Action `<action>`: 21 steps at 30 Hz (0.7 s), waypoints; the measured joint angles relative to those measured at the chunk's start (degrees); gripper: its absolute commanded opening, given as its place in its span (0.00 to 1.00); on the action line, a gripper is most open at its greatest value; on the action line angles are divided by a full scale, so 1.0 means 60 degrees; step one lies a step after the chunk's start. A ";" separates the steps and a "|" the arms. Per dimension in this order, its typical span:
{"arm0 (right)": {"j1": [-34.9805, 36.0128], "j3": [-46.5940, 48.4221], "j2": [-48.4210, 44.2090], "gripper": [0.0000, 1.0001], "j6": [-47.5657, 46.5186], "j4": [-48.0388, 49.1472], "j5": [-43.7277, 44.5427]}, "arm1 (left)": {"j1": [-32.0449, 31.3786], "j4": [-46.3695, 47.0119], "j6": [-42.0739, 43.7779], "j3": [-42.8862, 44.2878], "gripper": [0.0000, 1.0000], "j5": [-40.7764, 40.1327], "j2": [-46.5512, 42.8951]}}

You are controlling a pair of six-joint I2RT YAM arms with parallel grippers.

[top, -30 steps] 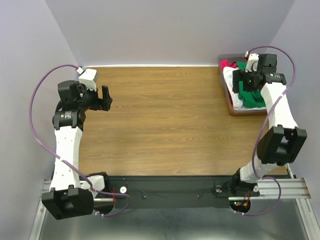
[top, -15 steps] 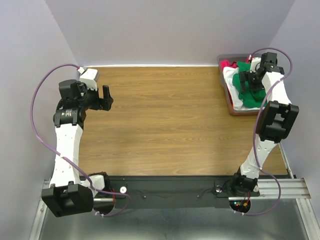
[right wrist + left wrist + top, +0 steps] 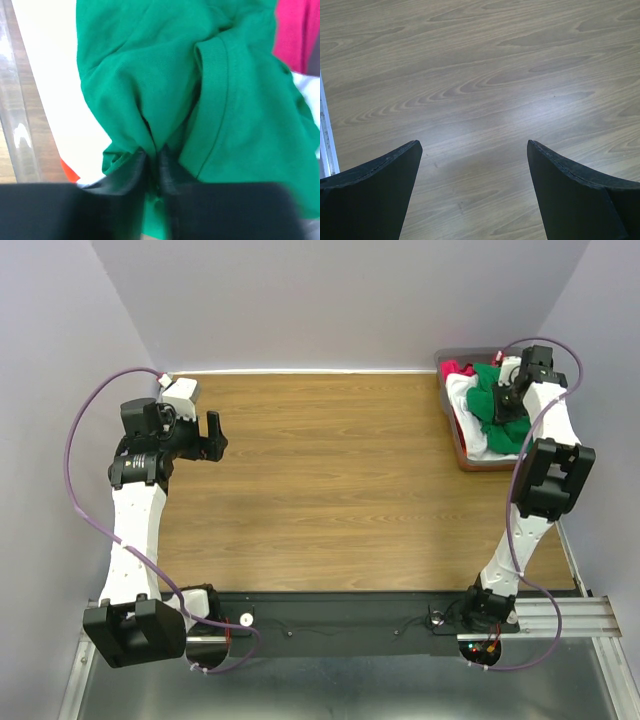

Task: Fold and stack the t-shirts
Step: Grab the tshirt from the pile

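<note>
The t-shirts lie bunched in a bin (image 3: 462, 452) at the table's far right. The green t-shirt (image 3: 490, 388) (image 3: 165, 75) lies on top, over the white t-shirt (image 3: 470, 425) (image 3: 45, 80); the red t-shirt (image 3: 459, 369) (image 3: 295, 35) shows at the back. My right gripper (image 3: 508, 405) (image 3: 156, 152) is down in the bin, shut on a pinched fold of the green t-shirt. Far to the left, my left gripper (image 3: 211, 436) (image 3: 475, 150) hangs open over bare wood, nothing between its fingers.
The wooden table (image 3: 320, 480) spans the space between the arms. Walls close in on the left, back and right. The bin's clear rim (image 3: 15, 130) runs along the left of the right wrist view.
The right gripper has reached down into the bin and shut on the green t-shirt. The right arm's elbow has swung down and back. The left arm has barely moved.
</note>
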 measured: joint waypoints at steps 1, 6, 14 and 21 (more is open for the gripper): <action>-0.0033 0.0033 -0.0033 0.01 -0.0022 -0.0011 -0.0018 | 0.0000 0.0000 0.0000 0.0000 0.99 0.0004 0.0000; -0.0310 0.0565 -0.0277 0.00 0.0029 -0.0157 -0.0142 | 0.0000 0.0007 0.0000 0.0000 0.99 0.0098 0.0000; -0.0594 0.1971 -0.1370 0.01 0.0044 -0.0175 -0.0517 | 0.0000 0.0007 -0.0004 0.0000 0.99 0.0200 0.0011; -0.0594 0.3585 -0.2069 0.01 0.0667 -0.0200 -0.2437 | 0.0004 -0.0171 0.0000 0.0160 0.99 0.0339 0.0299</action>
